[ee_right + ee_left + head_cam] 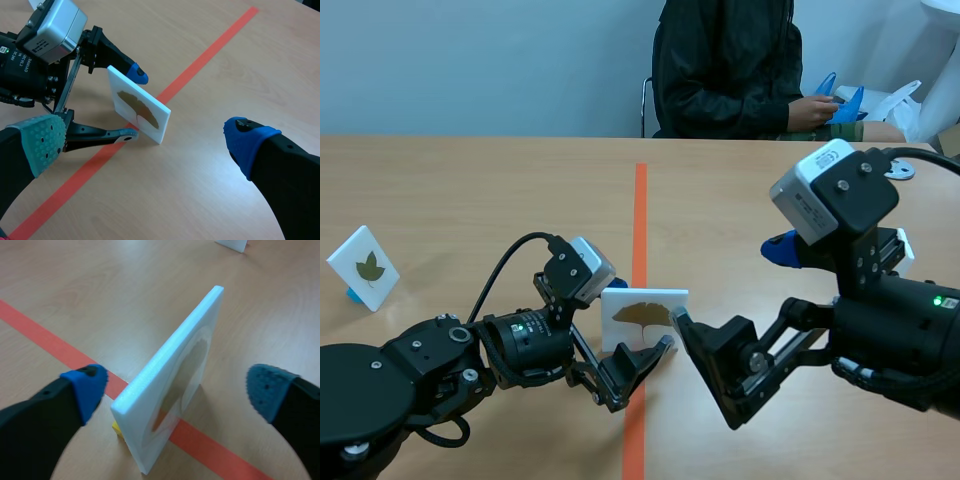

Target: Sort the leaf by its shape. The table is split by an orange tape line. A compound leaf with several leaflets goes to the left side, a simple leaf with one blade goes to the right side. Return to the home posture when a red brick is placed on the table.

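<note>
Two tools stand spread and empty: the left tool (175,390) straddles the upright leaf card (643,315), edge-on at its 12 o'clock on the orange tape line (640,200), nearer than the right tool (703,372) at the card's 3 o'clock.

- The left arm (430,370) is lying low across the table toward the middle, and the left gripper (177,387) is holding its fingers wide apart.
- The right arm (890,325) is angling down and inward, with the right gripper (145,139) gaping wide and facing the left one.
</note>
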Action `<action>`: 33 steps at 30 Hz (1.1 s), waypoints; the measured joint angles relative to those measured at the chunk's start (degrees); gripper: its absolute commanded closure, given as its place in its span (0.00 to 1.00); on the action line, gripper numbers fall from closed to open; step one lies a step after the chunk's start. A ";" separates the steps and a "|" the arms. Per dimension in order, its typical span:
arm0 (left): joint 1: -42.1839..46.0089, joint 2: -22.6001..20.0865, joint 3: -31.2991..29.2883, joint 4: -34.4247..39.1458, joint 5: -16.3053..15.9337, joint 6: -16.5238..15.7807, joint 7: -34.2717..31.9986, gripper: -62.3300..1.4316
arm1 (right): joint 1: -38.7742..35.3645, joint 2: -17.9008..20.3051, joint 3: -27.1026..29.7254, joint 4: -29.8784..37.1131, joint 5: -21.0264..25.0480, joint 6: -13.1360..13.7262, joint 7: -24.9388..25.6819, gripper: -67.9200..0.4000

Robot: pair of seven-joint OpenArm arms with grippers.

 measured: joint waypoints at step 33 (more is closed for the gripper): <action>11.69 -6.21 -11.50 21.97 -11.93 -1.68 11.78 0.91 | 0.00 0.00 0.07 0.00 0.00 0.02 0.04 0.00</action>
